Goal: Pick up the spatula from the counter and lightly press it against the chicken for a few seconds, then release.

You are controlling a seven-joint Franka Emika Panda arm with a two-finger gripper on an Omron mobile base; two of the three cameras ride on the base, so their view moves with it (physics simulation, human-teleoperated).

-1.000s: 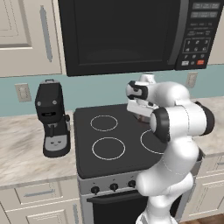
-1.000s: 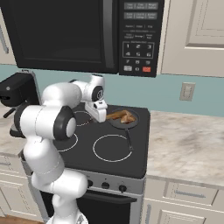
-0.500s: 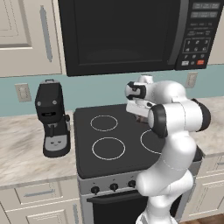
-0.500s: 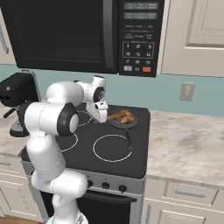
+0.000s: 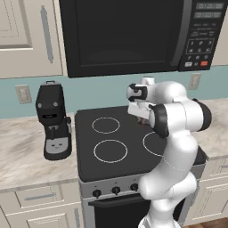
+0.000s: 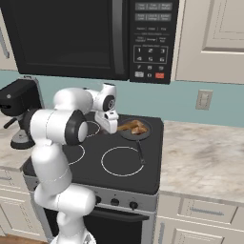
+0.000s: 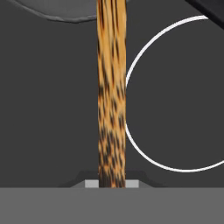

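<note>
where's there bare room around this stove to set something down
widest bare patch: the marble counter right of the stove. also free: the front left burner and the left counter in front of the coffee machine. crowded: the stove's back right, where the pan with chicken sits and the gripper holds the spatula.

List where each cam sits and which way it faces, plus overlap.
Left base view: behind-left of the arm, facing forward-down over the stove; arm rises lower right, hand above the stove's rear.
Right base view: behind-right, same facing; arm rises lower left, hand beside the pan.
Hand view: on the hand, looking along the held spatula at the stove.
Shared: both base views show stove, microwave, coffee machine.
</note>
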